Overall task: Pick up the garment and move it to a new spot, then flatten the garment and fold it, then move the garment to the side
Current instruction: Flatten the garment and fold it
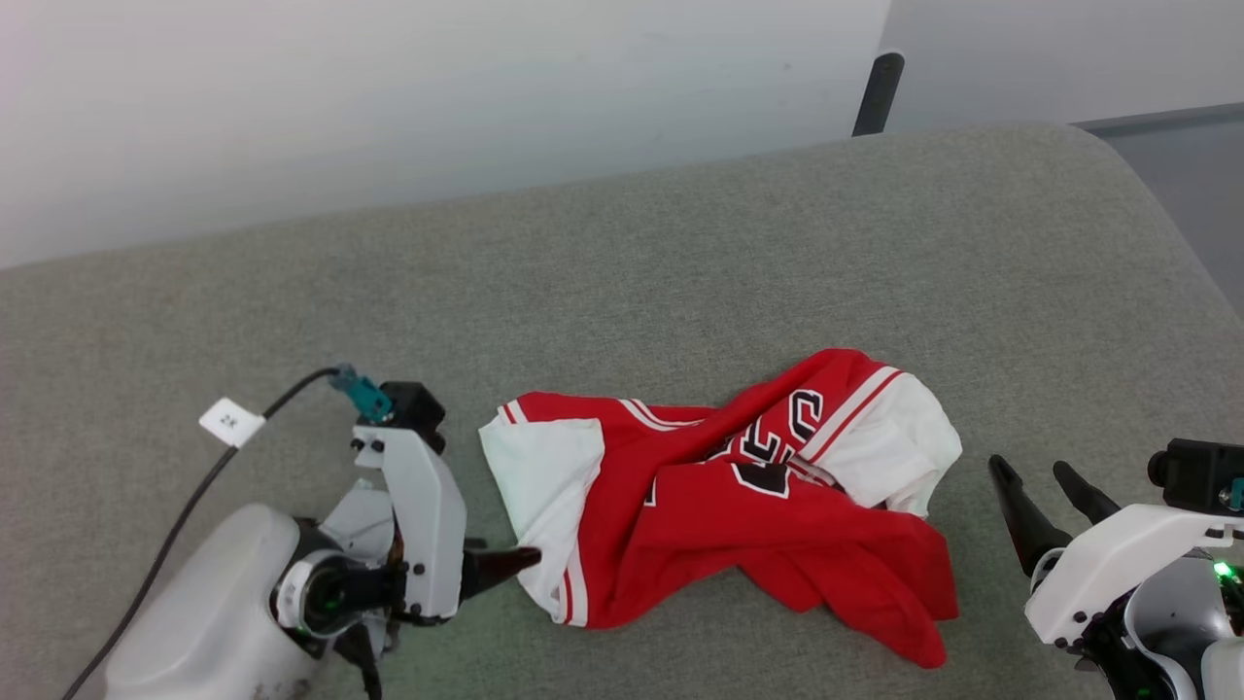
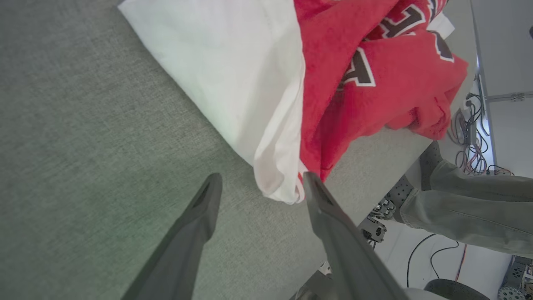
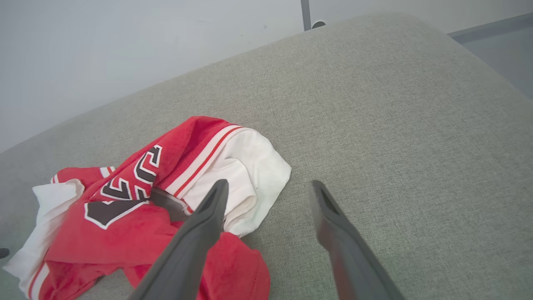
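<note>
The garment [image 1: 719, 486] lies crumpled in a heap on the grey fabric surface [image 1: 680, 243], near the front edge & roughly ctr in the head view. Red body is bunched & twisted, w/ a white panel at its left end and another white panel w/ red-white striped trim at upper right. Black white-outlined lettering shows in the folds mid-heap. Not flat, not folded. Left gripper [image 1: 515, 562] sits low over the surface just left of the garment, turned sideways so its dark fingers point at the white left end. In the left wrist view its jaws stand wide apart, gripping nothing. Btwn them is bare surface & the rounded corner of the white panel, right by one fingertip; touching or not, can't tell. Right gripper [image 1: 1026, 469] is at lower right, fingers pointing up, spread open & empty, apart from the garment's right edge. In the right wrist view one finger overlaps the white-trimmed end in the picture, the other is over bare surface. A black cable [image 1: 299, 385] w/ a white tag [image 1: 231, 422] runs to the left wrist. Pale wall [image 1: 389, 97] behind, dark post [image 1: 878, 92] at the surface's far edge. Left wrist view also has a person's legs in grey trousers [image 2: 466, 204] beside the surface & loose cables on the floor [image 2: 470, 141].
</note>
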`<state>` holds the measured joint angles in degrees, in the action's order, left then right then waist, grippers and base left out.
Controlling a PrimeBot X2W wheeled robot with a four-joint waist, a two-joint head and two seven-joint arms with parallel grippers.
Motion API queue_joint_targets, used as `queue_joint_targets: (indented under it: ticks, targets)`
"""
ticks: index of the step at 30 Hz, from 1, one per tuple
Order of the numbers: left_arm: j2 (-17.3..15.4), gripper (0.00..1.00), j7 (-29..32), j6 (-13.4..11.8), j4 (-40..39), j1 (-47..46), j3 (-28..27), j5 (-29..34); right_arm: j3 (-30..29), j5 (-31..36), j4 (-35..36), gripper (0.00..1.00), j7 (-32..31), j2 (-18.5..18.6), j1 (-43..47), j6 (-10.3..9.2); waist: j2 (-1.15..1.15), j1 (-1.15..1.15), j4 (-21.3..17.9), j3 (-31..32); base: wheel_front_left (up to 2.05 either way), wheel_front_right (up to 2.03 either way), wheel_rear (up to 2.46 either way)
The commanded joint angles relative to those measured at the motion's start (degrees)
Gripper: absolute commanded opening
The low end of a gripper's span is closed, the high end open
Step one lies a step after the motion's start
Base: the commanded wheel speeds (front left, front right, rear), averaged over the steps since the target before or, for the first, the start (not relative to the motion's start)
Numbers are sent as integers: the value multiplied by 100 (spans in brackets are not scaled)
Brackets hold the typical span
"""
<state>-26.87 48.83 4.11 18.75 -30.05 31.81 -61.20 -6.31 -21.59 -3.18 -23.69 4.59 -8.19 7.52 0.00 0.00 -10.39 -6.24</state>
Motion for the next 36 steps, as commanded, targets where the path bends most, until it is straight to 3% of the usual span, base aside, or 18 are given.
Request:
queue_joint_targets:
  ticks: [1, 18, 19, 20, 21, 28, 36]
  targets:
    - [-16, 100, -37, 42, 56, 74, 28, 42, 13, -30, 25, 100, 17, -16, 15, -5, 0, 0, -16, -14, 0, 0, 0]
    - [116, 98, -549, 306, 990, -119, 273, 152, 82, -92, -34, 100, 56, 22, -80, -6, 0, 0, -47, -210, 0, 0, 0]
    - [127, 61, -557, 314, 1024, -132, 292, 127, 85, -96, -37, 100, 61, 26, -89, -6, 0, 0, -44, -220, 0, 0, 0]
    - [156, 36, -557, 325, 1055, -144, 297, 63, 86, -103, -42, 100, 63, 28, -97, -6, 0, 0, -40, -228, 0, 0, 0]
    - [184, 0, -542, 333, 1076, -159, 303, 22, 84, -103, -50, 100, 68, 31, -104, -6, 0, 0, -36, -234, 0, 0, 0]
    - [168, 0, -447, 344, 1050, -327, 371, -233, 56, -88, -97, 100, 93, 36, -150, -6, 0, 0, 36, -246, 0, 0, 0]
    - [-67, 0, -431, 347, 900, -478, 368, -353, 16, -60, -136, 100, 84, 30, -136, -6, 0, 0, 187, -204, 0, 0, 0]
